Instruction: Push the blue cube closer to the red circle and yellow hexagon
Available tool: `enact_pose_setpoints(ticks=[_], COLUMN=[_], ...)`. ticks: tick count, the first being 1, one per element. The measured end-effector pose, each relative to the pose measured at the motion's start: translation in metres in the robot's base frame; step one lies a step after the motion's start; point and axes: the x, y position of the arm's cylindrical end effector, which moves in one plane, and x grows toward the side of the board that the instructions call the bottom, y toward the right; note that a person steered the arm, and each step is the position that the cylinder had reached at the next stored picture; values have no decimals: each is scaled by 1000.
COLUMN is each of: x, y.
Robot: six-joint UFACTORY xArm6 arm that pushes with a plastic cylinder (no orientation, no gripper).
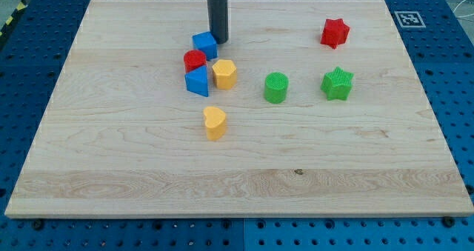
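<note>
The blue cube point(205, 44) sits at the view's upper middle-left of the wooden board point(133, 155). My tip point(219, 41) stands right beside its right edge, touching or nearly touching it. The red circle point(194, 59) lies just below the cube, touching it. The yellow hexagon point(224, 73) lies below and right of the cube, beside the red circle. A second blue block point(198, 81), of unclear shape, sits just under the red circle.
A yellow heart-like block point(215, 122) lies below the cluster. A green cylinder point(276, 87) and a green star point(338, 84) stand to the right. A red star point(335, 32) is at the upper right.
</note>
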Motion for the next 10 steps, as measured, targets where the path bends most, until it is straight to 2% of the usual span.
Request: enact_pose_setpoints(ticks=[2,4,10], x=[-24,-21,20], y=[-23,-26,-26])
